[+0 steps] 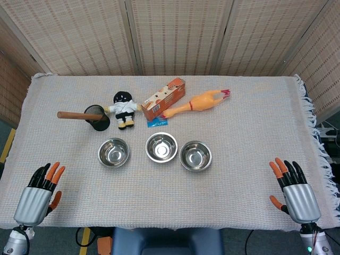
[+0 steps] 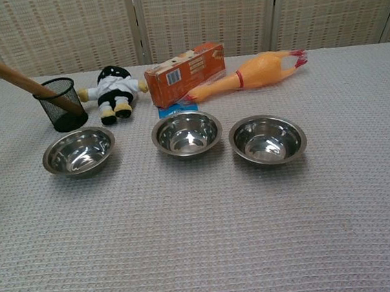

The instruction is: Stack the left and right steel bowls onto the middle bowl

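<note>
A: What's ahead of the fingers?
B: Left hand (image 1: pixel 38 195) fingers spread, holding nothing; beyond and inward sit the left bowl (image 1: pixel 113 152), middle bowl (image 1: pixel 161 147), right bowl (image 1: pixel 195 155), shiny steel, upright, unstacked. Right hand (image 1: pixel 295 193) likewise spread, holding nothing.
A: And behind the bowls?
B: Mesh cup (image 1: pixel 97 117) holding a wooden stick (image 1: pixel 73 115), doll (image 1: pixel 124 109), orange box (image 1: pixel 163 98), rubber chicken (image 1: pixel 196 102); nothing between hands and bowls
</note>
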`<move>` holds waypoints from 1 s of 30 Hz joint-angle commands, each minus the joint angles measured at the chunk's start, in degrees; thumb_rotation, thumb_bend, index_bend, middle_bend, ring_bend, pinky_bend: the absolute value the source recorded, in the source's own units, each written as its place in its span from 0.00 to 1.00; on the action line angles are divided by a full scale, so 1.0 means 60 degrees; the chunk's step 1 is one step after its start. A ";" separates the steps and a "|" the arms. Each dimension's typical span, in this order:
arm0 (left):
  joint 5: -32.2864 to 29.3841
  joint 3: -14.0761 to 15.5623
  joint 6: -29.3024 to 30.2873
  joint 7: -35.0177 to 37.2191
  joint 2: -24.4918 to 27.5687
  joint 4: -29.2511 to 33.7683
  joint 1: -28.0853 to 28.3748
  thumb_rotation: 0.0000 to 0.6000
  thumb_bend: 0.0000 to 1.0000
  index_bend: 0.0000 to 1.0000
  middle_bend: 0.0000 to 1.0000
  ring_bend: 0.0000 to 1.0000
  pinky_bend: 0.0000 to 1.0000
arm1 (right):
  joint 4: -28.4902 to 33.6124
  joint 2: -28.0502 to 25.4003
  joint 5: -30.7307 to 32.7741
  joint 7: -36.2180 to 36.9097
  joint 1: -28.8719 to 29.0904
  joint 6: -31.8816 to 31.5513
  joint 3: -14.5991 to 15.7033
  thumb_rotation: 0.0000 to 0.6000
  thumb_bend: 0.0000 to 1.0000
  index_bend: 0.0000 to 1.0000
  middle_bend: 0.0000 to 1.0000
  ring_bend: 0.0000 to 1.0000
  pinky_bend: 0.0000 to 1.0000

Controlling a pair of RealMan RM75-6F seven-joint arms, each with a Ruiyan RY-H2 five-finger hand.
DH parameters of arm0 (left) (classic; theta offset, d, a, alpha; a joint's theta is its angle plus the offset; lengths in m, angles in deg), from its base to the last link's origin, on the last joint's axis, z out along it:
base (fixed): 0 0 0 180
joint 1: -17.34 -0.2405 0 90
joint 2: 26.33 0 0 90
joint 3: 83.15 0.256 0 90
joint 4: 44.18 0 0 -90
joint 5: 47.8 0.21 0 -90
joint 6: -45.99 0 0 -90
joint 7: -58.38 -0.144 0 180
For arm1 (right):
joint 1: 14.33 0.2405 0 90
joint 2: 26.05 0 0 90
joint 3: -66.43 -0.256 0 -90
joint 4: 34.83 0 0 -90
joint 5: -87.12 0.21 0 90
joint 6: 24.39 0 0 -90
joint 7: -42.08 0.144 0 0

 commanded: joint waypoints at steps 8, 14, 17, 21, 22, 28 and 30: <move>0.0579 -0.0282 -0.1204 0.0491 -0.1655 -0.1728 0.1346 1.00 0.46 0.00 0.00 0.00 0.14 | -0.0028 -0.0009 0.0251 0.0038 0.0034 0.0096 -0.0125 1.00 0.09 0.00 0.00 0.00 0.00; 0.0029 -0.0688 -0.2768 -0.0533 -0.2931 -0.2702 0.2339 1.00 0.46 0.00 0.00 0.00 0.13 | -0.0063 0.0040 0.0636 -0.0020 0.0127 0.0337 -0.0291 1.00 0.09 0.00 0.00 0.00 0.00; -0.0035 -0.0710 -0.3080 -0.0799 -0.3549 -0.3246 0.2651 1.00 0.46 0.05 0.00 0.00 0.13 | -0.0052 0.0035 0.0825 -0.0049 0.0154 0.0435 -0.0357 1.00 0.09 0.00 0.00 0.00 0.00; -0.0099 -0.0804 -0.3303 -0.0926 -0.4215 -0.4077 0.3050 1.00 0.46 0.10 0.00 0.00 0.13 | -0.0017 -0.0003 0.0865 -0.0028 0.0141 0.0405 -0.0372 1.00 0.09 0.00 0.00 0.00 0.00; -0.0142 -0.0840 -0.3358 -0.0943 -0.4343 -0.4272 0.3136 1.00 0.46 0.12 0.00 0.00 0.13 | -0.0010 -0.0014 0.0852 -0.0022 0.0129 0.0371 -0.0370 1.00 0.09 0.00 0.00 0.00 0.00; -0.0345 -0.0947 -0.3348 -0.0814 -0.5005 -0.5525 0.3479 1.00 0.46 0.28 0.00 0.00 0.13 | 0.0030 -0.0120 0.0778 0.0114 0.0043 0.0148 -0.0370 1.00 0.09 0.00 0.00 0.00 0.00; -0.0442 -0.0982 -0.3281 -0.0680 -0.5145 -0.5862 0.3534 1.00 0.46 0.31 0.00 0.00 0.13 | 0.0036 -0.0153 0.0778 0.0154 0.0032 0.0136 -0.0365 1.00 0.09 0.00 0.00 0.00 0.00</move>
